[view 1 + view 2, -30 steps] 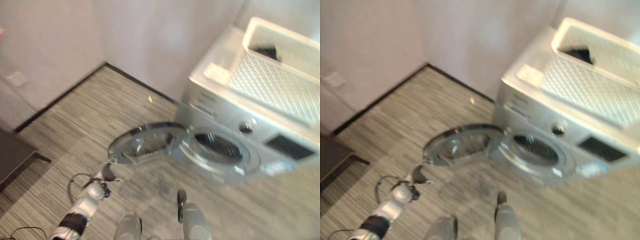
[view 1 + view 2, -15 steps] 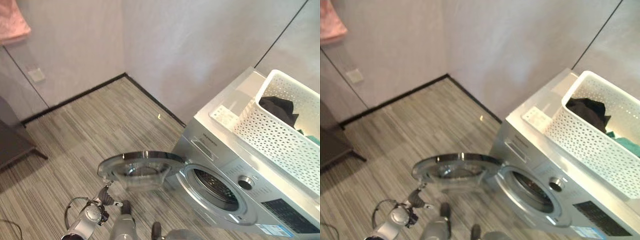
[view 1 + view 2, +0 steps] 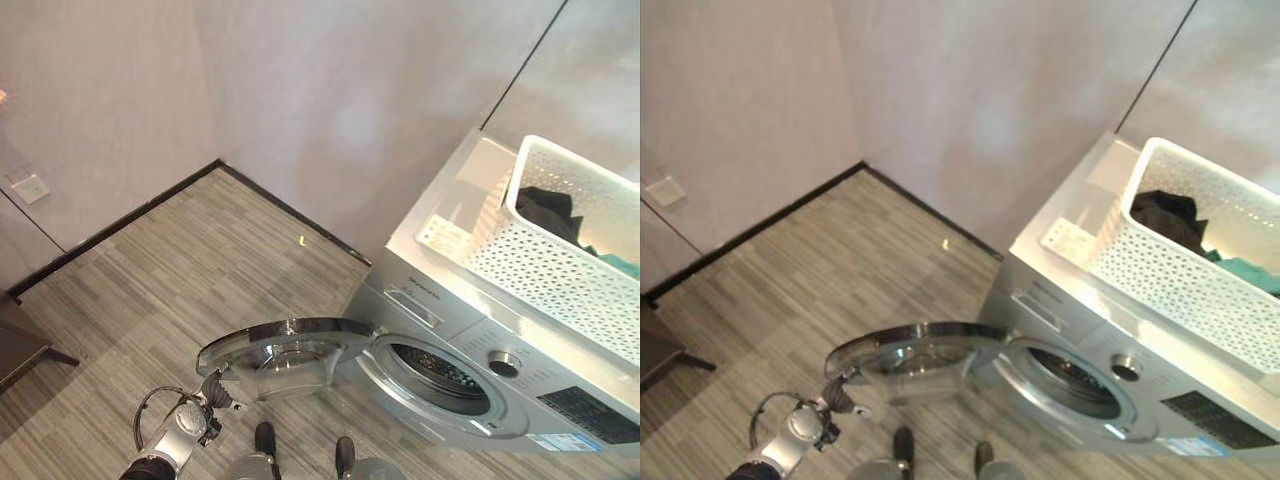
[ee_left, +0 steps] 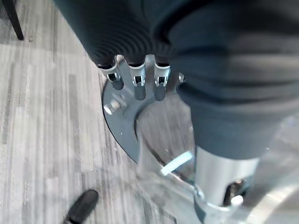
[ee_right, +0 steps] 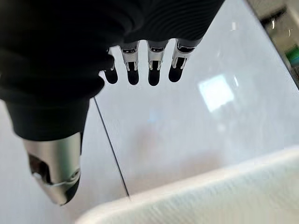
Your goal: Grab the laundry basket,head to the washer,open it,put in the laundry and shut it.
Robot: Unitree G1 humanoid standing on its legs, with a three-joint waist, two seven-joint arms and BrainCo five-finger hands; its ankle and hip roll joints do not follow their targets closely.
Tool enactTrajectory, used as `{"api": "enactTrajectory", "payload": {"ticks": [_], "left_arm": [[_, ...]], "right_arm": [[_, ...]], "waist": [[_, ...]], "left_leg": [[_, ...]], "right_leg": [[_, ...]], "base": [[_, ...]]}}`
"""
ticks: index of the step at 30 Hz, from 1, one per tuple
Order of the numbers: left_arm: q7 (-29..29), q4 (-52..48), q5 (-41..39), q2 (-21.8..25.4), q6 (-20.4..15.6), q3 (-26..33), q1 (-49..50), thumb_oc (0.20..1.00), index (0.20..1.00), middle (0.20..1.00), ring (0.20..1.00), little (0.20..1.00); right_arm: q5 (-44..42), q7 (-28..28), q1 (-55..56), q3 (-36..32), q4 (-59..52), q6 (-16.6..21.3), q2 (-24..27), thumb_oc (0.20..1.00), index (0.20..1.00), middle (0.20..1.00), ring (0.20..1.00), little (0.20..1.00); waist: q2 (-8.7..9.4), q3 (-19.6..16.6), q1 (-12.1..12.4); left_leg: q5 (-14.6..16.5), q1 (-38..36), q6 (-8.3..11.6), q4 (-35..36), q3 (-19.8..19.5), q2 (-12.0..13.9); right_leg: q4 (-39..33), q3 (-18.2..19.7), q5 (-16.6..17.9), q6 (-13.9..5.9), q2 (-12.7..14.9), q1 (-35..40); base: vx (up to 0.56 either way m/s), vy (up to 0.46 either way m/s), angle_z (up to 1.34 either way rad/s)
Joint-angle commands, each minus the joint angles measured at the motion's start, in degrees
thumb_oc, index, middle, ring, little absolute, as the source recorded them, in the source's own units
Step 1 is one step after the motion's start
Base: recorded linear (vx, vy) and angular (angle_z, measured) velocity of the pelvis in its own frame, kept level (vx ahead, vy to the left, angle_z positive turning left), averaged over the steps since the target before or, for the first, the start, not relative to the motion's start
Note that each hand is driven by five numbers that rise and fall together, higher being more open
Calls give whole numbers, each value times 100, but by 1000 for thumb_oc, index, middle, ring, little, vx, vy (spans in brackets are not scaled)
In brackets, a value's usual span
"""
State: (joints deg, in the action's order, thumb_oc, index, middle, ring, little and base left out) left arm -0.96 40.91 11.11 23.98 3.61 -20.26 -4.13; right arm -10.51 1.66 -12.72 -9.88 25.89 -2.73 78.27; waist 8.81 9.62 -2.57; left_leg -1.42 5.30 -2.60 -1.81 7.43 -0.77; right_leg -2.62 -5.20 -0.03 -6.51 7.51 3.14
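Note:
A silver front-loading washer stands against the wall with its round glass door swung wide open toward my left, baring the drum opening. On the washer's top sits a white perforated laundry basket holding a dark garment and a teal one. My left hand is low by the door's outer edge; in the left wrist view its fingers hang relaxed over the door's metal rim. My right hand is open with straight fingers above the basket's white rim.
Grey walls meet in a corner behind the washer, with a black baseboard along the striped wood floor. A wall socket is at the left. A dark piece of furniture stands at the far left. A flat white tray lies beside the basket.
The camera has swung, shifting the whole scene. The door stays wide open and my left hand stays at its outer edge. The basket has not moved.

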Motion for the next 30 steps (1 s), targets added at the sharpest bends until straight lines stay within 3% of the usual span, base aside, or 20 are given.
{"api": "enactTrajectory", "payload": {"ticks": [1,3,4,6,14,15,20,30], "left_arm": [[84,50,-227,-9,-218,-352,-113,1000,1000,1000,1000,1000],[105,72,-249,-13,-228,-377,-113,1000,1000,1000,1000,1000],[147,86,-301,-24,-241,-406,-120,1000,1000,1000,1000,1000],[191,78,-347,-43,-265,-435,-107,1000,1000,1000,1000,1000],[251,83,-392,-82,-294,-490,-97,1000,1000,1000,1000,1000],[277,124,-427,-106,-301,-632,-168,1000,1000,1000,1000,1000],[232,161,-499,-140,-320,-650,-242,1000,1000,1000,1000,1000],[190,74,-693,-51,-376,-542,-155,1000,1000,1000,1000,1000]], "right_arm": [[145,420,-1201,1101,603,-82,484,1000,1000,1000,1000,1000],[181,519,-1472,1531,757,-106,437,1000,1000,1000,1000,1000],[312,679,-1949,2237,909,-130,397,1000,1000,1000,1000,1000],[349,806,-2260,2712,866,-152,361,1000,1000,1000,1000,1000],[393,1048,-2596,3363,629,-141,276,1000,1000,1000,1000,1000],[422,1277,-2921,3899,173,-134,267,1000,1000,1000,1000,1000],[562,1319,-3772,4800,457,-122,69,1000,1000,1000,1000,1000],[1102,1595,-4043,5561,1021,-121,-249,1000,1000,1000,1000,1000]], "waist": [[-3,11,378],[5,31,384],[2,63,387],[-11,105,380],[-14,187,380],[43,254,474],[35,357,553],[-52,634,682]], "left_leg": [[594,-294,365,-253,-114,547],[575,-289,370,-243,-112,555],[540,-270,391,-225,-118,571],[512,-220,413,-220,-130,586],[464,-97,447,-238,-195,619],[424,-58,467,-197,-237,644],[364,26,501,-150,-306,648],[239,283,574,-136,-392,691]], "right_leg": [[505,19,76,-169,34,-597],[504,1,83,-169,37,-610],[500,-47,86,-167,41,-627],[499,-102,87,-168,47,-655],[524,-197,81,-158,47,-729],[526,-289,73,-144,39,-750],[460,-392,109,-144,39,-779],[485,-546,138,-132,44,-995]], "base": [[1,-13,-9],[-3,-9,-4],[2,-19,7],[-7,-18,8],[-6,-14,6],[0,-26,9],[-5,-15,7],[-9,-33,7]]}}
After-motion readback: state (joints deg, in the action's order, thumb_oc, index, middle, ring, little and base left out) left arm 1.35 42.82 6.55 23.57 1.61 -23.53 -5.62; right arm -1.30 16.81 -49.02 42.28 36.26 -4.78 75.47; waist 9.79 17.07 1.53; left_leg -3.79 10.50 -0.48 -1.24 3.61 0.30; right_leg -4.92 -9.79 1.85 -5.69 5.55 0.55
